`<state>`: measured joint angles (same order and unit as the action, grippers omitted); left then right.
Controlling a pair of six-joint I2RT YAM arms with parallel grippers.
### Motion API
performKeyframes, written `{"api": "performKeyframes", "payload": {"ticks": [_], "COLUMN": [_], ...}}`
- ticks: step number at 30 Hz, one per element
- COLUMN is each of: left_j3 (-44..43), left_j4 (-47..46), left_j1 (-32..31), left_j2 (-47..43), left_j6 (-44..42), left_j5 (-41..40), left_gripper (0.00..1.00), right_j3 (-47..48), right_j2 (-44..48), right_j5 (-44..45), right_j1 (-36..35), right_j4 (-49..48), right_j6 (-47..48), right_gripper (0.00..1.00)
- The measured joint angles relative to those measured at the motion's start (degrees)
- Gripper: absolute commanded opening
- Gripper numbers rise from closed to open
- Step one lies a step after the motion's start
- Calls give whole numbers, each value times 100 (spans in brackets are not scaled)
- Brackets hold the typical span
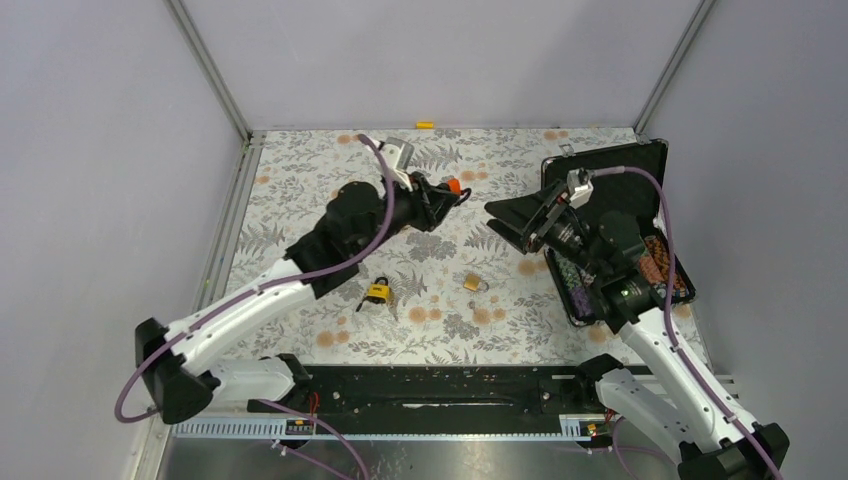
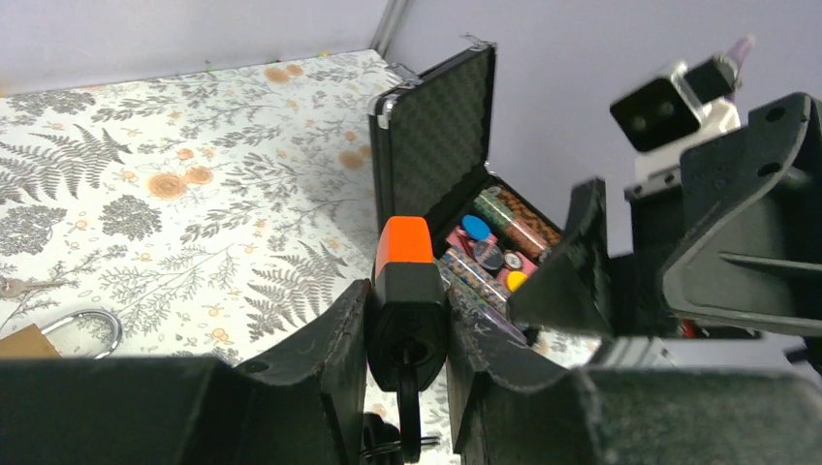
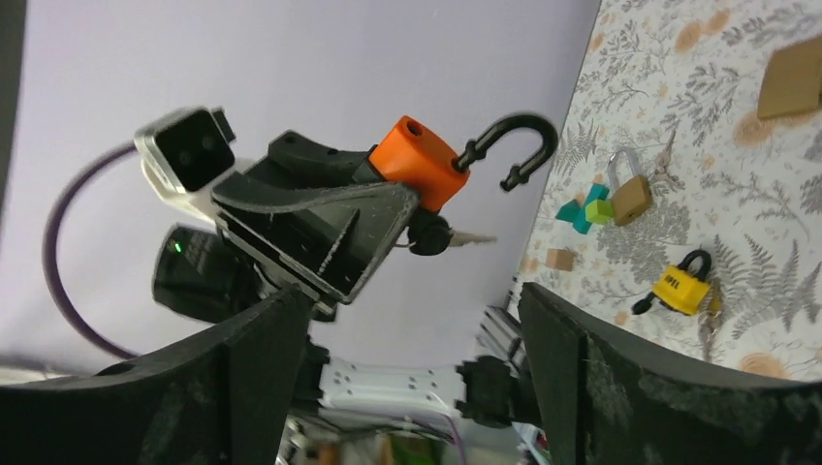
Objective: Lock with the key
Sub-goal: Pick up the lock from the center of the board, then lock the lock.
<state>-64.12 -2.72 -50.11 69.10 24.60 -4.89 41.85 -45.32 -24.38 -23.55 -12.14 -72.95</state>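
Orange padlock hangs in the air at about 12 o'clock over the floral table, its body pinched between the fingers of the left gripper. We see its black shackle swung free of the body, so nothing is locked yet. A black-headed key sits at the keyhole end, which we judge to be the part already done. What we think is left is pressing the shackle home and turning the key. That is likely work for the right gripper, which faces the lock from 3 o'clock with its jaws spread wide and nothing between them. Counting, we find three padlocks: the orange one, a yellow padlock lying at 8 o'clock and a brass padlock at 5 o'clock. Two keys show for certain (a dark bit beside the yellow one is too small to name), and one open case stands at 3 o'clock.
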Motion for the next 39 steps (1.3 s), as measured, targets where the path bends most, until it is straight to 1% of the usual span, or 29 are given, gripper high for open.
{"api": "performKeyframes", "payload": {"ticks": [3, 7, 11, 14, 17, 21, 24, 25, 27, 29, 32, 38, 39], "left_j3": [-208, -533, -632, -664, -667, -667, -667, -667, -667, -667, -664, -664, -662], "left_j4": [634, 1268, 1366, 1368, 1375, 1370, 1331, 1325, 1294, 1250, 1176, 1069, 1060], "left_j1": [103, 267, 343, 343, 343, 343, 343, 343, 343, 343, 343, 343, 343], "left_j2": [-376, -756, -944, -909, -855, -835, -835, -833, -824, -817, -817, -817, -817], "left_j6": [229, 772, 1305, 1565, 1722, 1899, 2015, 2050, 2109, 2173, 2247, 2343, 2352], "left_j5": [297, 656, 1010, 1274, 1432, 1547, 1665, 1700, 1779, 1856, 1947, 2072, 2094], "left_gripper": [0, 0, 0, 0, 0, 0, 0, 0, 0, 0, 0, 0, 0], "right_j3": [411, 1038, 1231, 1231, 1231, 1231, 1241, 1252, 1268, 1268, 1270, 1296, 1303], "right_j2": [-140, -92, 24, -7, -101, -201, -328, -393, -568, -739, -876, -909, -909], "right_j5": [-431, -741, -1239, -1744, -1923, -1805, -1845, -1886, -1976, -2068, -2197, -2393, -2455], "right_j1": [37, 48, 48, 48, 48, 48, 48, 48, 48, 52, 57, 57, 57], "right_j4": [92, 605, 870, 903, 883, 881, 804, 772, 658, 529, 334, -107, -184], "right_j6": [935, 2597, 3945, 4592, 4966, 5289, 5495, 5534, 5580, 5578, 5508, 5298, 5261], "right_gripper": [84, 85, 85, 81, 79, 78, 75, 73, 65, 55, 47, 48, 46]}}
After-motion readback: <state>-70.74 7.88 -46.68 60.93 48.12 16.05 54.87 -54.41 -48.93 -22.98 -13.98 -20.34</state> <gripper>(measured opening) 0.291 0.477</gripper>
